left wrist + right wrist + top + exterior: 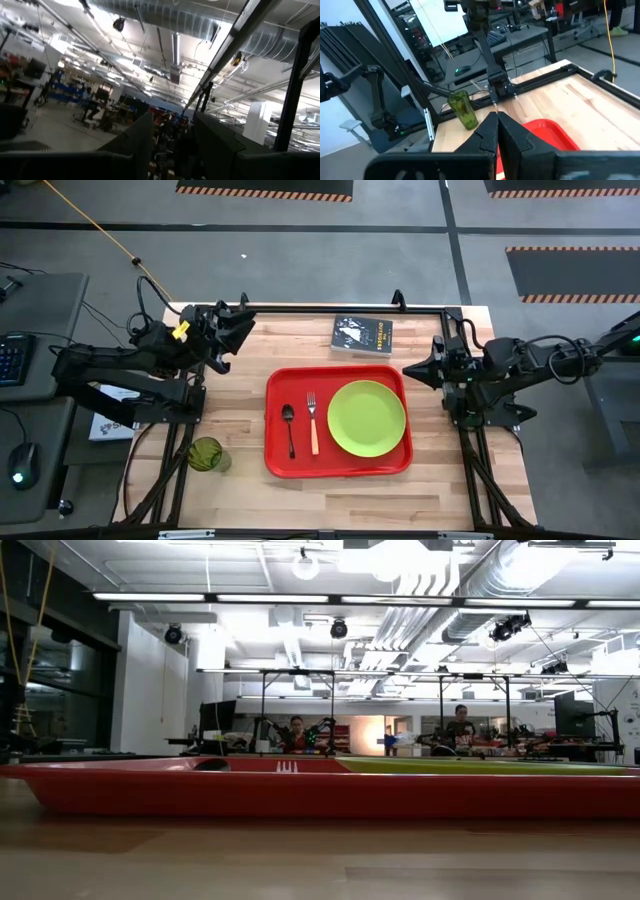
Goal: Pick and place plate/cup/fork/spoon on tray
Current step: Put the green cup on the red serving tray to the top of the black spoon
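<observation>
The red tray (338, 423) lies in the middle of the table. On it, the lime-green plate (367, 418) rests flat on the right half. The dark spoon (289, 425) and the orange-handled fork (313, 423) lie side by side on the left half. The green cup (207, 454) stands upright on the wood near the front left corner, off the tray; the right wrist view also shows the cup (462, 110). My left gripper (246, 330) is raised at the far left, open and holding nothing (172, 145). My right gripper (406, 370) hovers right of the tray, shut and holding nothing (496, 131).
A black book (362, 336) lies at the table's far edge, behind the tray. Bare wood shows left of the tray and along the near edge. The low view shows the tray's near rim (320, 792), with people at desks far behind it.
</observation>
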You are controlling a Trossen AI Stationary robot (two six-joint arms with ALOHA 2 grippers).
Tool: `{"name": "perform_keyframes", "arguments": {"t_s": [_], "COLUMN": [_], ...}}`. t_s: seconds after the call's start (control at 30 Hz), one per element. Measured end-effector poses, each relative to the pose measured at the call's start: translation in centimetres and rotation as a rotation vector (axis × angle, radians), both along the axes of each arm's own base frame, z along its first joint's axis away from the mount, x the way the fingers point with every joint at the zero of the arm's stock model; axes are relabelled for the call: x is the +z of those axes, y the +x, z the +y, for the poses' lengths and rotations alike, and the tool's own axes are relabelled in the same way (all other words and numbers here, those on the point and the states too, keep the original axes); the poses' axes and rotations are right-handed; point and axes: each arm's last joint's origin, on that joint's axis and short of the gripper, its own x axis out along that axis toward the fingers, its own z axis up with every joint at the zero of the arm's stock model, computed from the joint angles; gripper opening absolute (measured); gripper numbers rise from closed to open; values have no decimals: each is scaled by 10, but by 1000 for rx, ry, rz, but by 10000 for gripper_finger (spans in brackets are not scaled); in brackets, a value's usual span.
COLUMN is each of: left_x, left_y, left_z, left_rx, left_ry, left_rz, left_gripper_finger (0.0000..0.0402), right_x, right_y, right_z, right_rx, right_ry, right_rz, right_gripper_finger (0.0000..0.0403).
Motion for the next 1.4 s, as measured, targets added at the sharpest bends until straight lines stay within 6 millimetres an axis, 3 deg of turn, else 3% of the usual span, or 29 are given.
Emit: {"name": "perform_keyframes", "arguments": {"t_s": [0.17,0.37,0.8,1.1,1.4], "left_x": [-6,-11,-7,-8,-6], "left_y": [4,6,-3,-13,-45], "left_z": [0,-2,-4,-4,-3], "left_rx": [-57,-87,-77,-73,-35], "left_ry": [-94,5,155,169,217], "left_rz": [45,126,133,179,219], "left_gripper_finger": [131,121,5,1,0], "right_x": [4,5,8,7,7], "right_y": [0,0,0,0,0], "right_z": [0,-1,-3,-3,-3], "right_rx": [3,-32,-107,-108,-108], "right_ry": [-29,-24,-120,-66,-68], "right_rz": [-39,-50,-71,-68,-67], "right_gripper_finger": [0,0,0,0,0]}}
